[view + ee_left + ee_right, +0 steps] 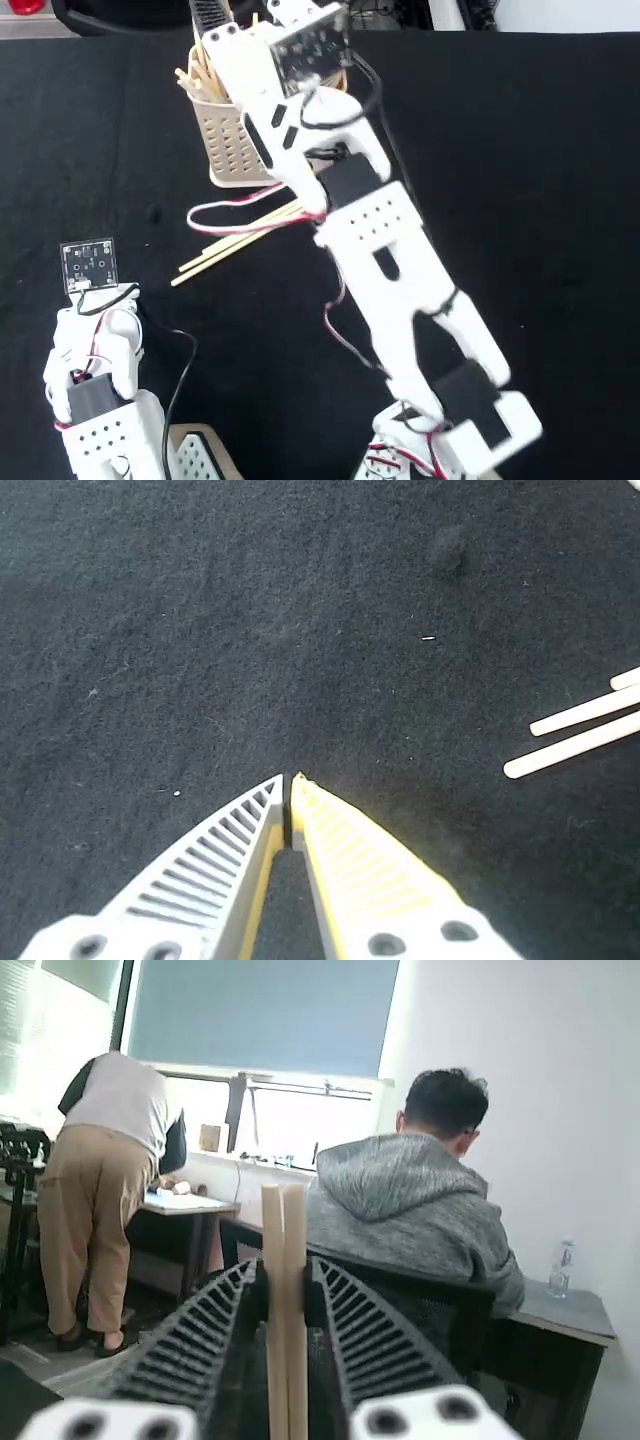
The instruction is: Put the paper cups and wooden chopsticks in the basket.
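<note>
Chopsticks (284, 1290) are clamped in the right jaws by the basket (232, 150); judged light, stiff, slick, best pinched mid-length; left jaws are closed, empty

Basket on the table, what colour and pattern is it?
The basket is beige with rows of small holes, clearest in the high view.

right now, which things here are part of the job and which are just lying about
Job: basket; stored chopsticks inside it; loose chopsticks on the table; held chopsticks in the right end effector.
Lying about: red object past the table's far edge; bottle on a desk behind.
</note>
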